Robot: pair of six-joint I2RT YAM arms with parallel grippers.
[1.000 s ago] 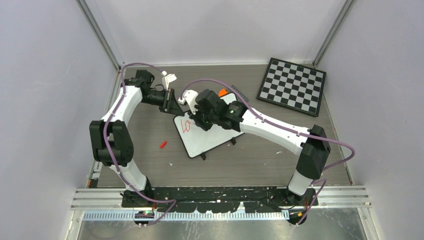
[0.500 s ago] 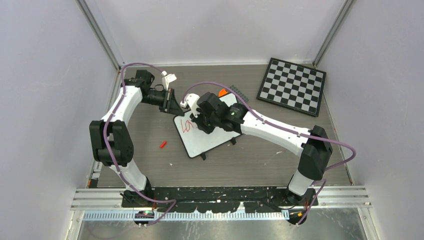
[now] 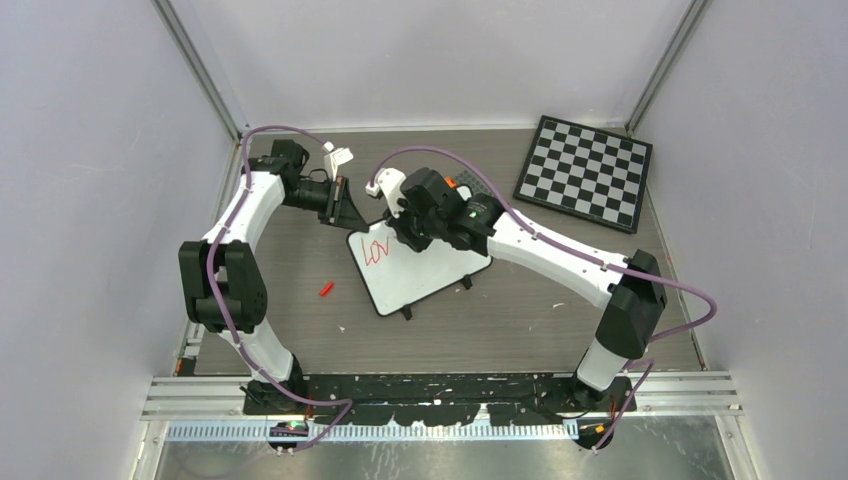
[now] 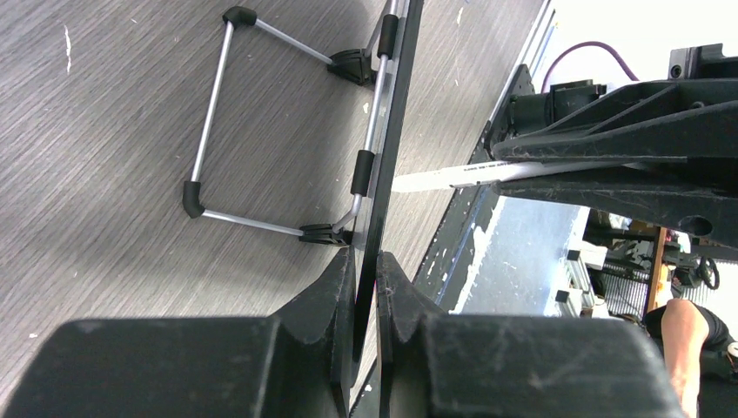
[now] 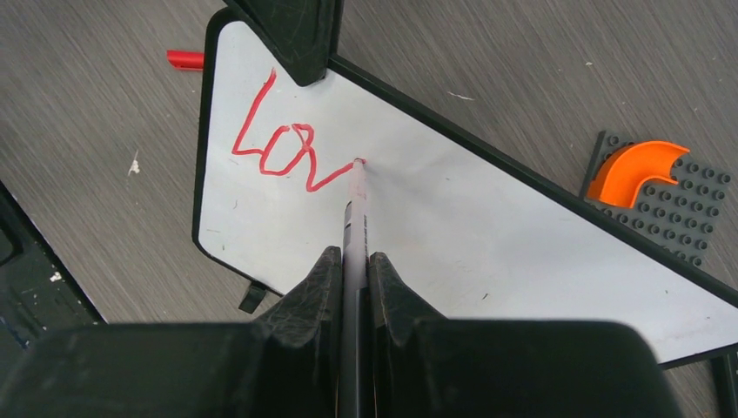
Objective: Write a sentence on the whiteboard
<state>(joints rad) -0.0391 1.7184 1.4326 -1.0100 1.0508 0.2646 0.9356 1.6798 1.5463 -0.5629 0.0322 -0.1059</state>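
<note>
The whiteboard [image 3: 425, 275] lies mid-table, tilted, with small black feet. Red letters "Lov" [image 3: 375, 248] are on its upper left part; they also show in the right wrist view [image 5: 283, 148]. My left gripper [image 3: 345, 208] is shut on the board's top corner; in the left wrist view its jaws [image 4: 365, 270] pinch the board's thin edge [image 4: 387, 131]. My right gripper [image 3: 408, 232] is shut on a marker [image 5: 355, 218], whose red tip touches the whiteboard [image 5: 487, 226] at the end of the "v".
A red marker cap [image 3: 326, 288] lies on the table left of the board; it also shows in the right wrist view [image 5: 184, 59]. An orange curved piece on a grey studded plate [image 5: 648, 170] sits behind the board. The chessboard [image 3: 585, 172] is at the back right.
The writing has grown from "Lo" to "Lov". My right gripper has moved with the marker toward the back right along the board. The left arm has not moved.
</note>
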